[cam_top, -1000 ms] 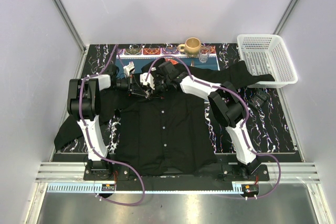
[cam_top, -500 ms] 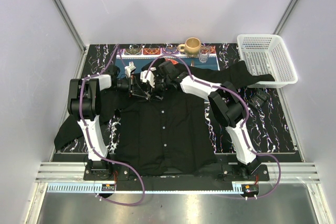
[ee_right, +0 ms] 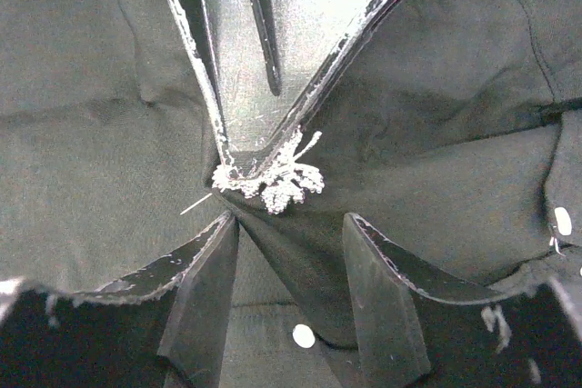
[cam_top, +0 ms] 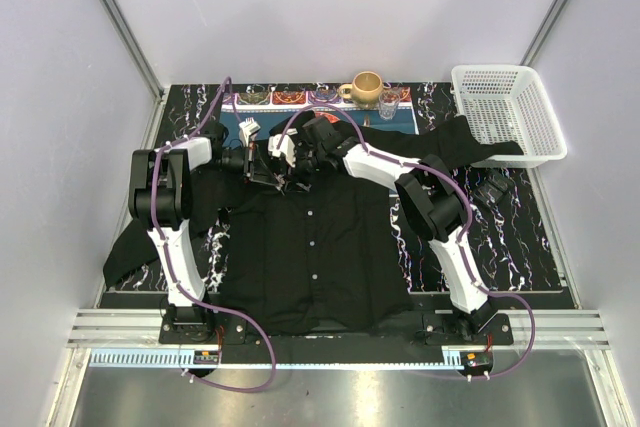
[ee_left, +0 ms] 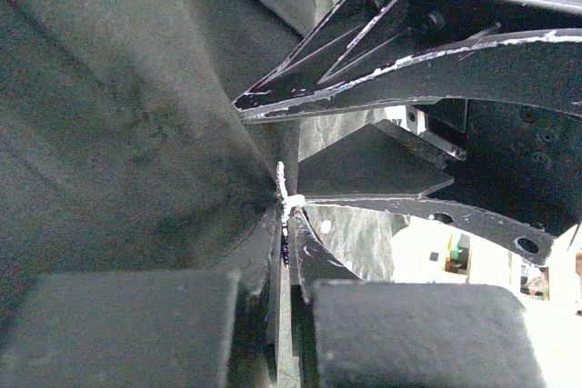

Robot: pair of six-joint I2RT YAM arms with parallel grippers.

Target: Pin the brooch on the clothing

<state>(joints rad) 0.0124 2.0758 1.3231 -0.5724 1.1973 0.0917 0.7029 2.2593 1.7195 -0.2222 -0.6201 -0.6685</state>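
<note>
The clothing is a black button-up shirt lying flat on the table, collar toward the back. Both grippers meet at its collar area. The brooch, a small silvery leaf-like ornament, sits against the black cloth with a thin pin sticking out to its left. My left gripper is shut, its tips pinching the brooch together with a raised fold of cloth. My right gripper stands open just short of the brooch, its fingers on either side of the fold, touching nothing.
A white basket stands at the back right, with one sleeve's end over its edge. A mug, a glass and a mat with a row of printed patterns line the back edge. A small dark object lies right of the shirt.
My right gripper has opened and let go of the brooch. The left gripper has stayed shut in place.
</note>
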